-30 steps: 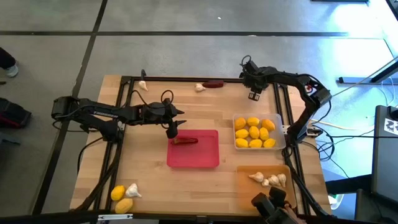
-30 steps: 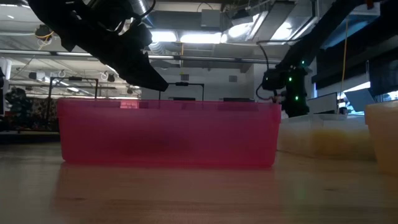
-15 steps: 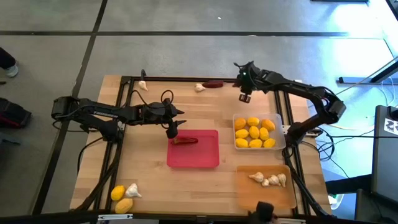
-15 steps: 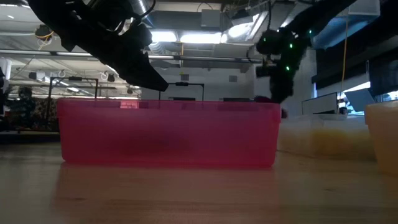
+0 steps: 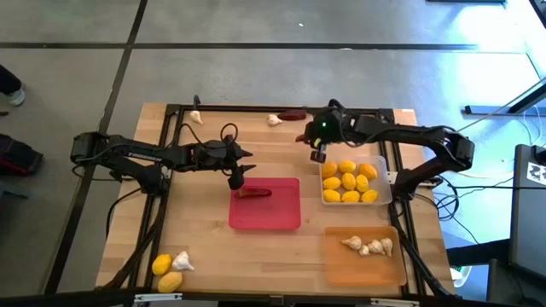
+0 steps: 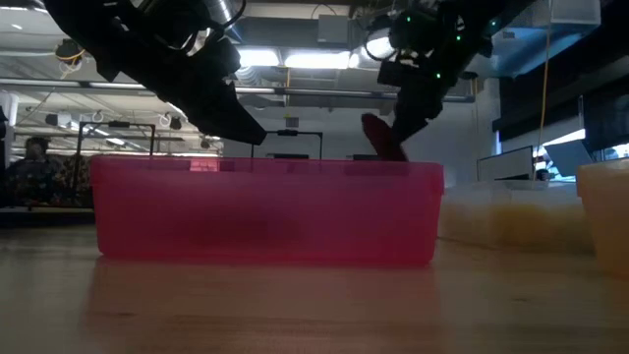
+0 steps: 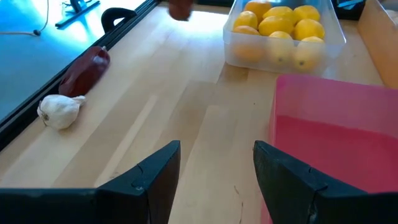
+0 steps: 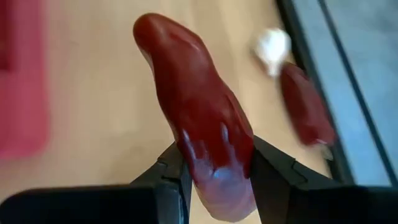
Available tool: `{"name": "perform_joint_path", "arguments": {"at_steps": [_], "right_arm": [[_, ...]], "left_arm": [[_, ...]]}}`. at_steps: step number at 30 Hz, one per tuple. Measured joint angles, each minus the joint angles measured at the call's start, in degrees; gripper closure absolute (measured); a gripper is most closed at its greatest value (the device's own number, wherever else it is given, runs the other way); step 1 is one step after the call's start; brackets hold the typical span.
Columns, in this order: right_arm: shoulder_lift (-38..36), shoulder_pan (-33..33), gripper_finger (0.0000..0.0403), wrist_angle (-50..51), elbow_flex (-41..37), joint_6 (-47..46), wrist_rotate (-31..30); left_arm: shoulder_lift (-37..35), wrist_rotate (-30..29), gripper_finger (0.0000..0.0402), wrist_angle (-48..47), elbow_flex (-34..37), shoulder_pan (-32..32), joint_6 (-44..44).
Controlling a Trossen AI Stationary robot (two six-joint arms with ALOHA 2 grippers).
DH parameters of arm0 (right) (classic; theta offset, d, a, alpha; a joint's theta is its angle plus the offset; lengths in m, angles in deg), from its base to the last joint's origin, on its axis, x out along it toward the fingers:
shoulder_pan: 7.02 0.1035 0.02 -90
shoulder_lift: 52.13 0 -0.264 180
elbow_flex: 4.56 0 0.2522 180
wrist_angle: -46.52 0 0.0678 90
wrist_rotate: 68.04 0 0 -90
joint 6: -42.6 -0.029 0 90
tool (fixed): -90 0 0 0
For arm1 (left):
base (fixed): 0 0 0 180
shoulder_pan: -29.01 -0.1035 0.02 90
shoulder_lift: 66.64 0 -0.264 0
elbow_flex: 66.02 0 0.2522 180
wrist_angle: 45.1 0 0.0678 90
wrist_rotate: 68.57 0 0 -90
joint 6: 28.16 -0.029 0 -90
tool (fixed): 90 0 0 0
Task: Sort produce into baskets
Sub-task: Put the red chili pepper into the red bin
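My right gripper (image 5: 313, 147) is shut on a dark red chili pepper (image 6: 381, 138), in the air between the clear tray (image 5: 382, 189) of lemons and the red tray (image 5: 286, 217). One chili (image 5: 254, 193) lies in the red tray. My left gripper (image 5: 237, 179) hovers open over that tray's far left corner, its fingers (image 7: 163, 174) bare. Another chili (image 5: 293, 114) and a garlic bulb (image 5: 274, 120) lie on the table at the far edge. The orange tray (image 5: 341, 269) holds several garlic bulbs. My right gripper pinches the chili between its two fingers (image 8: 175, 169), at one end of it (image 8: 214, 177). The rest of the pepper (image 8: 180, 74) sticks out past the fingertips. The fingers slant down from the table's right side. The chili hangs tilted below them, clear of the table.
Two lemons (image 5: 166, 273) and a garlic bulb (image 5: 182, 260) lie at the near left corner. A further garlic bulb (image 5: 196, 117) sits at the far left. A black frame (image 5: 171, 153) runs along the table's edges. Bare wood lies left of the red tray.
My right gripper has swung from the far right corner toward the table's left and nearer, rising and tilting away from straight down. The chili has stayed in its fingers, carried from beyond the clear tray toward the red tray.
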Motion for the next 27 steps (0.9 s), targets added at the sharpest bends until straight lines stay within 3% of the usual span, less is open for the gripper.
{"name": "perform_joint_path", "arguments": {"at_steps": [10, 19, 27], "right_arm": [[0.0, 11.38, 0.0288, -1.47, 0.0, -7.72, 0.95], [0.12, 21.6, 0.0288, -8.59, 0.0, -16.18, 1.5], [4.45, 27.69, 0.0288, -16.26, 0.02, -20.2, 1.5]], "left_arm": [[0.0, 0.02, 0.0202, -0.02, 0.0, 3.26, 4.79], [0.0, 0.02, 0.0202, -0.02, 0.0, 8.55, 7.34], [0.0, 0.02, 0.0202, -0.02, -0.02, 12.68, 10.25]]}}
